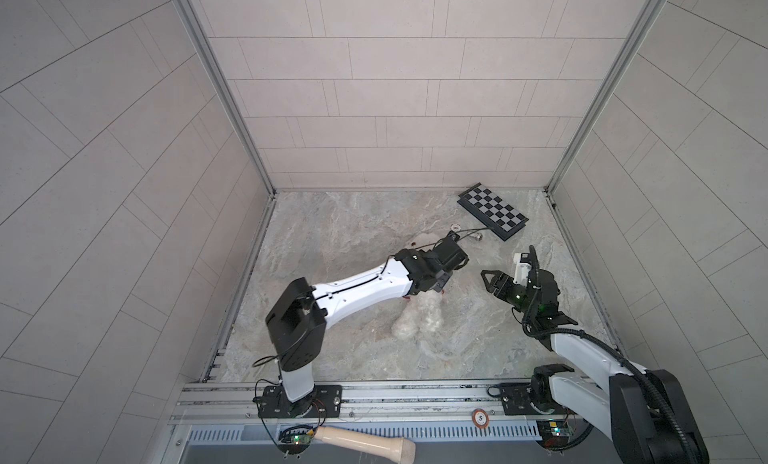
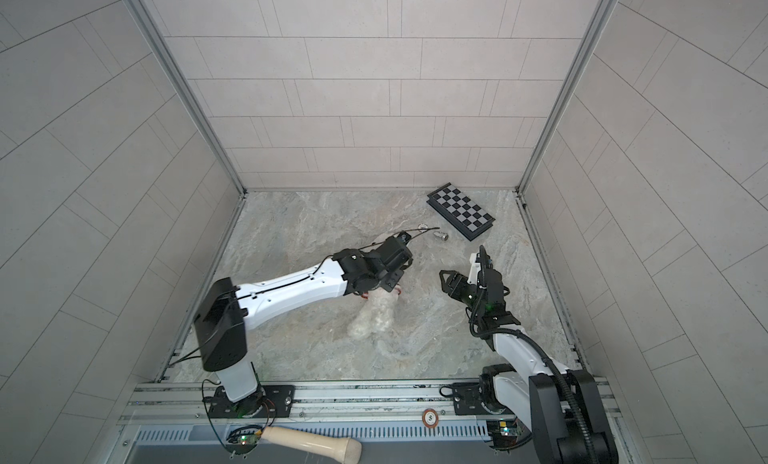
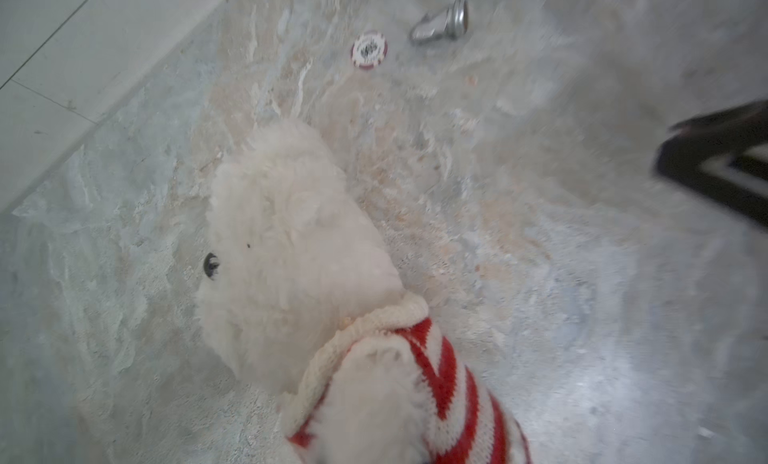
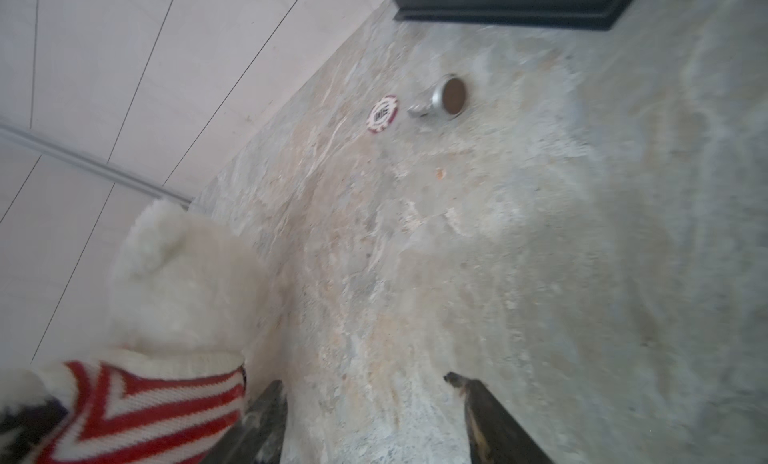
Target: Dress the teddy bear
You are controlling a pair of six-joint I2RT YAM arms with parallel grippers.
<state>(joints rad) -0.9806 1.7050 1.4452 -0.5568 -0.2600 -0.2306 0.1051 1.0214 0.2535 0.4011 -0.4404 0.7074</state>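
The white teddy bear (image 1: pixel 419 316) lies on the marble table, head toward the back wall and legs toward the front. In the left wrist view its head (image 3: pixel 291 241) shows one dark eye. A red-and-white striped sweater (image 3: pixel 449 383) sits around its neck and chest, with a furry paw (image 3: pixel 374 403) poking out. My left gripper (image 1: pixel 441 285) points down onto the bear's chest; its jaws are hidden under the wrist. My right gripper (image 4: pixel 362 379) stands open with nothing between its fingers, just right of the bear in both top views, one finger (image 4: pixel 266 420) next to the sweater (image 4: pixel 137 403).
A folded chessboard (image 1: pixel 492 211) lies at the back right. A red-and-white poker chip (image 3: pixel 369 49) and a silver chess piece (image 3: pixel 440 23) lie beyond the bear's head. A beige handle (image 1: pixel 365 441) lies below the front rail. Walls close three sides.
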